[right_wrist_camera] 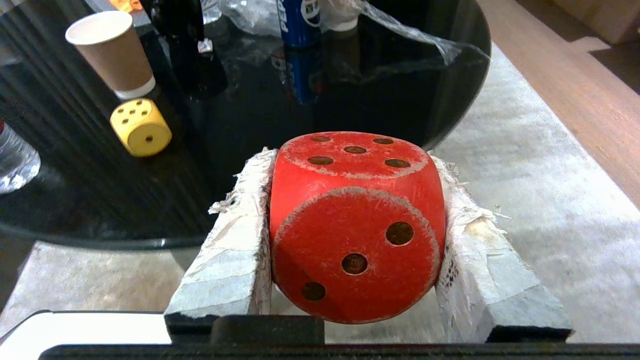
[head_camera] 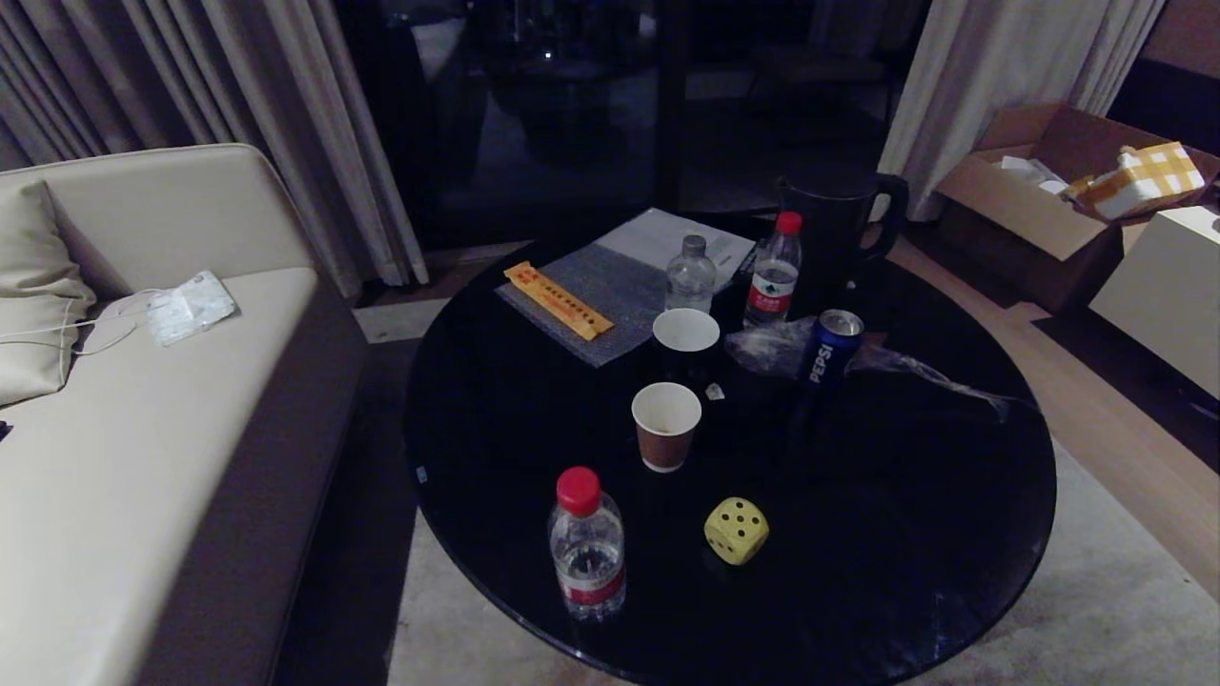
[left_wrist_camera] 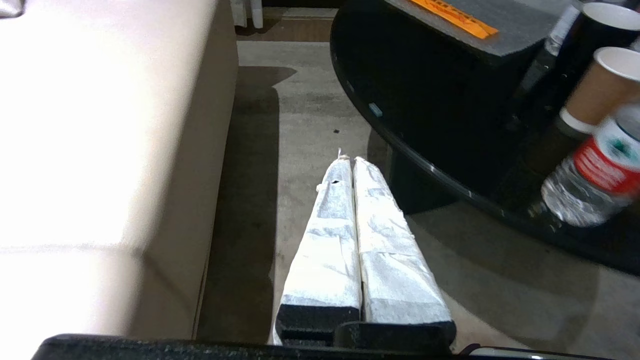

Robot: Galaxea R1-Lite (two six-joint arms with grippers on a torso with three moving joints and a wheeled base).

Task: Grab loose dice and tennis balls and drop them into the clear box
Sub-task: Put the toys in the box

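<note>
Round black glossy desk (head_camera: pixel 496 419) is standing on pale carpet, with a beige sofa (head_camera: pixel 143 457) running along its left side and curtains hanging behind. An open cardboard box (head_camera: pixel 1025 214) is sitting on the wood floor at far right.

On the desk: a yellow die (head_camera: pixel 736 530) is lying near the front edge, well apart from a red-capped water bottle (head_camera: pixel 586 548) to its left. A brown paper cup (head_camera: pixel 665 425) is standing behind the die, a second cup (head_camera: pixel 685 335) farther back, a blue soda can (head_camera: pixel 827 353) to the right beside crumpled clear plastic. Two more bottles, a dark jug (head_camera: pixel 839 229) and an orange packet (head_camera: pixel 558 299) on a grey mat are sitting at the back. The clear box is not showing in any view.

Right tool (right_wrist_camera: pixel 355 165) is hovering off the desk's front edge, over carpet, its padded fingers (right_wrist_camera: pixel 235 240) pressing both sides of a red die (right_wrist_camera: pixel 356 225), five pips facing up, three toward the camera.

Left tool (left_wrist_camera: pixel 353 162) is hanging over carpet between sofa and desk, fingers pressed together, holding nothing.
</note>
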